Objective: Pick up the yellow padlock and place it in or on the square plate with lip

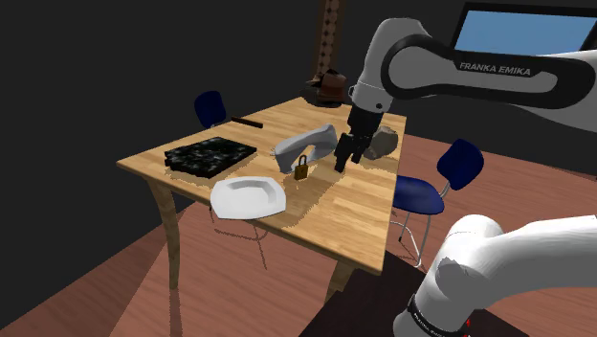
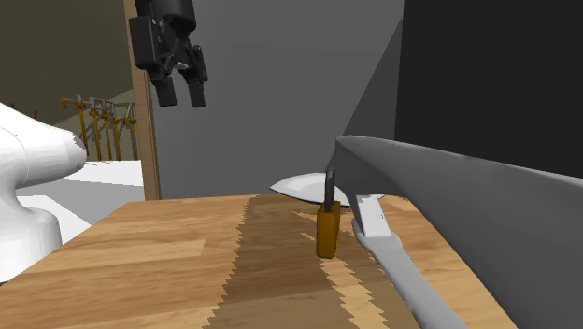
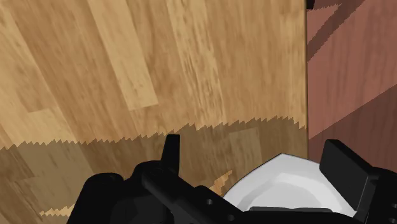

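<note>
Black two-finger gripper [image 2: 183,97] hangs above light wooden table [image 1: 354,206], fingers apart, nothing between them. Small yellow-brown padlock [image 2: 326,232] stands upright on the tabletop, just beside a large grey curved object [image 1: 308,144], apart from the gripper. White square lipped plate [image 1: 249,197] sits near the padlock, at the table's edge.

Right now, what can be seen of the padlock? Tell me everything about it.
The padlock has an amber-yellow body with a dark shackle on top. It stands upright, its base on the wooden table. It sits close beside a pale grey object; whether the shackle touches that object cannot be told. The white plate lies apart from it, nearer the table's edge. The gripper, fingers apart, hangs above and to one side, not touching it.
</note>
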Available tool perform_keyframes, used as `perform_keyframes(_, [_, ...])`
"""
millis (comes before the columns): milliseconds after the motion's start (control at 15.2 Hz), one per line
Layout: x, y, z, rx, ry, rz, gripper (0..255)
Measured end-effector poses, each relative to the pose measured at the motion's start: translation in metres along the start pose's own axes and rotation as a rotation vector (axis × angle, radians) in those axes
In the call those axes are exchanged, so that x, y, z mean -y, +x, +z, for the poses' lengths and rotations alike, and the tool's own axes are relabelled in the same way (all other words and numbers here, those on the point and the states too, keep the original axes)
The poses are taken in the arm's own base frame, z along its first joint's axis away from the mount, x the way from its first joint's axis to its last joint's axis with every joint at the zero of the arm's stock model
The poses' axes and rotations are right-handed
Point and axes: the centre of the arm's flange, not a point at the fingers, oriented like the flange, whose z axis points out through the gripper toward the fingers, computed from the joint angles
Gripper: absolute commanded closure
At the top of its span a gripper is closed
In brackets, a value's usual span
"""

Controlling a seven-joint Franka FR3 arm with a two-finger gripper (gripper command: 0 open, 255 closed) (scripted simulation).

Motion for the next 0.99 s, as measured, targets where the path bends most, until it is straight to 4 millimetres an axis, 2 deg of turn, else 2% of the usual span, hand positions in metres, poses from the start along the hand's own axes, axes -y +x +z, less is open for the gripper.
perform_keyframes(132, [-0.004, 0.005, 0.004, -0.004, -0.002, -0.002, 0])
perform_keyframes(330, [-0.014, 0.028, 0.017, -0.030, -0.014, -0.014, 0])
perform_keyframes(990, [-0.065, 0.120, 0.058, -0.133, -0.062, -0.061, 0])
